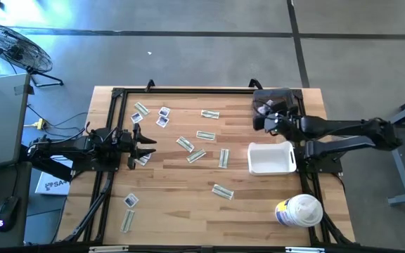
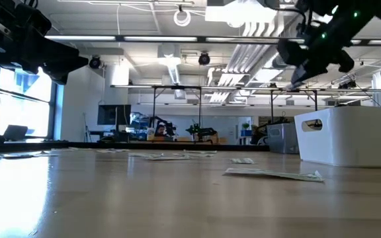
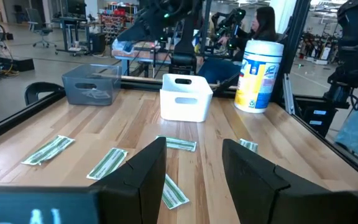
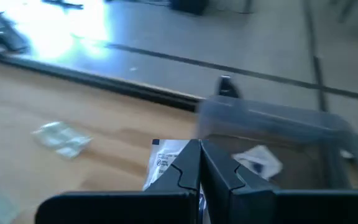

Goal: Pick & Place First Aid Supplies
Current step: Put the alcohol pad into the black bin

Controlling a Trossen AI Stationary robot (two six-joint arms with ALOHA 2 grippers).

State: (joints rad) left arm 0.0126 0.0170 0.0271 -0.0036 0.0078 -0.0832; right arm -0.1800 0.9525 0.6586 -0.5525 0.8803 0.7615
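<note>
Several pale green strip wrappers (image 1: 197, 155) and small white sachets (image 1: 163, 117) lie flat and scattered over the wooden table. My left gripper (image 1: 145, 146) is open and hovers near the table's left side, with white sachets on the table below its fingers. My right gripper (image 4: 199, 163) is shut on a white sachet with blue print (image 4: 165, 159). It hangs high above the table (image 2: 301, 71), beside a clear grey bin (image 4: 272, 134) at the far right. Another sachet (image 4: 258, 159) lies inside that bin. My right gripper pinches the white sachet between its two fingers. One printed end (image 4: 164, 155) sticks out to one side of the shut fingertips. The sachet is lifted clear of the table, just short of the grey bin's near wall. The gripper hides the rest of it.
A white handled bin (image 1: 271, 158) stands at the table's right, just nearer than the grey bin (image 1: 276, 102). A large white tub with a yellow-blue label (image 1: 299, 211) stands at the near right corner. A black frame (image 1: 114, 105) borders the table. A person sits beyond the table (image 3: 263, 25).
</note>
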